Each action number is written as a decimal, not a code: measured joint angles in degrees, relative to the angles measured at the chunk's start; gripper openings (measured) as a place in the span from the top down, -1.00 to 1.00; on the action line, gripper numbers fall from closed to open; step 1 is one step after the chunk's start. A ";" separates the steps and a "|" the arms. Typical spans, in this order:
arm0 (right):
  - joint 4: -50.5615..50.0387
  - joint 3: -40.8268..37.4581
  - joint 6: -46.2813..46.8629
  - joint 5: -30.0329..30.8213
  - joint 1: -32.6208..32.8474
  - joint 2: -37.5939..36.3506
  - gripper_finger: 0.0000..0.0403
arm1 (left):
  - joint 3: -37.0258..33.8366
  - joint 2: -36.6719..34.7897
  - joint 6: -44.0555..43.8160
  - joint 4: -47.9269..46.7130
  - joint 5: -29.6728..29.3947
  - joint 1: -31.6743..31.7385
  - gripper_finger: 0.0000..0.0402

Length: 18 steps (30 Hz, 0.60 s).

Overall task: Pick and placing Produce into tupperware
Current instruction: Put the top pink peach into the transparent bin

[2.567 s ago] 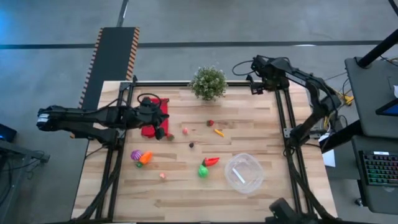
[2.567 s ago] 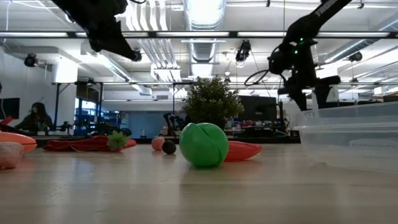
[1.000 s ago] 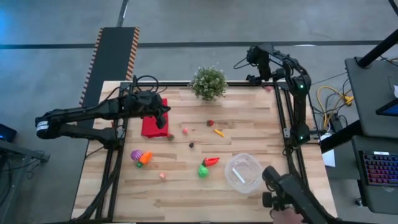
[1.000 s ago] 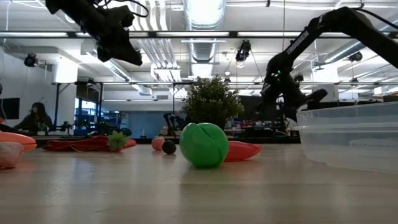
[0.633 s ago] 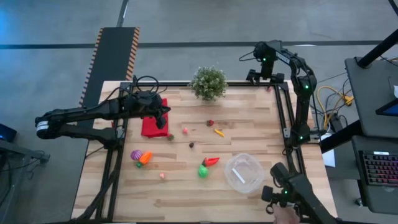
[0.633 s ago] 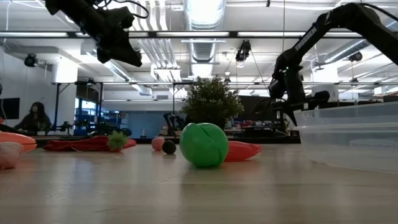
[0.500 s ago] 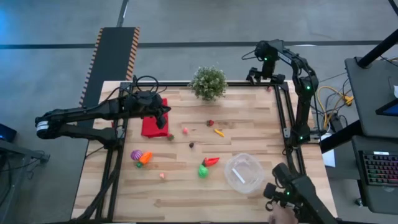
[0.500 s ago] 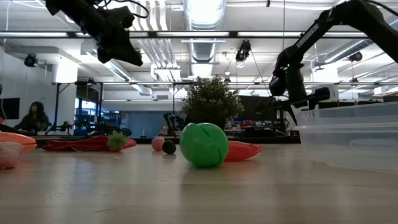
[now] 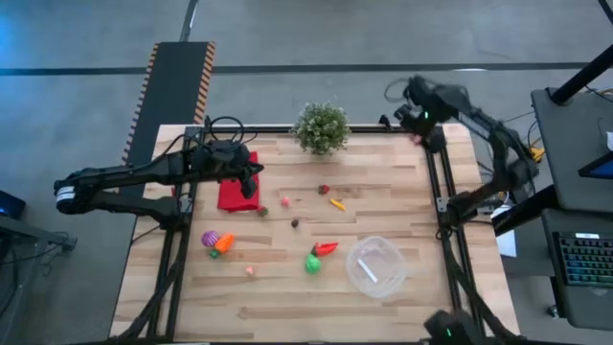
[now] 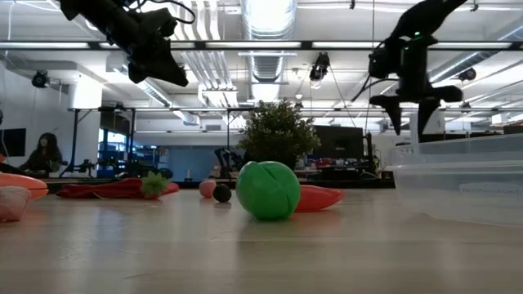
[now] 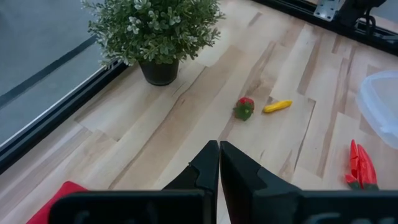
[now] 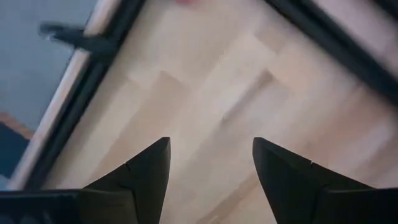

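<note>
Your two arms are dark, near-black, built of slim jointed links with thin black cables looping beside them. The left claw (image 11: 218,163) has two matte black fingers with flat, straight inner faces. The right claw (image 12: 210,163) has the same black fingers, broad at the base and tapering to pointed tips.

Grey concrete floor (image 9: 316,38); ceiling strip lights (image 10: 265,16); exposed ducts.
</note>
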 joint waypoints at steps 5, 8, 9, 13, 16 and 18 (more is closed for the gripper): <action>15.52 -13.52 12.47 2.41 3.29 -10.01 -0.10 | 0.00 0.00 0.19 -0.02 0.16 0.00 1.00; 19.18 -18.43 16.88 3.38 3.43 -12.52 -0.10 | 0.00 0.00 -0.06 -0.02 0.71 0.00 1.00; 19.67 -19.46 17.32 4.54 3.32 -12.84 -0.10 | 0.00 0.00 -0.11 -0.02 1.23 0.00 1.00; 21.80 -21.79 20.59 8.21 3.40 -12.92 -0.10 | 0.00 0.00 -0.22 -0.02 3.21 0.00 1.00; 23.46 -21.86 24.62 12.26 3.51 -12.21 -0.10 | 0.00 0.00 -0.27 -0.04 3.61 -0.04 1.00; 25.82 -21.64 25.76 15.59 3.56 -11.16 -0.10 | 0.00 0.00 -0.26 -0.02 3.61 -0.04 1.00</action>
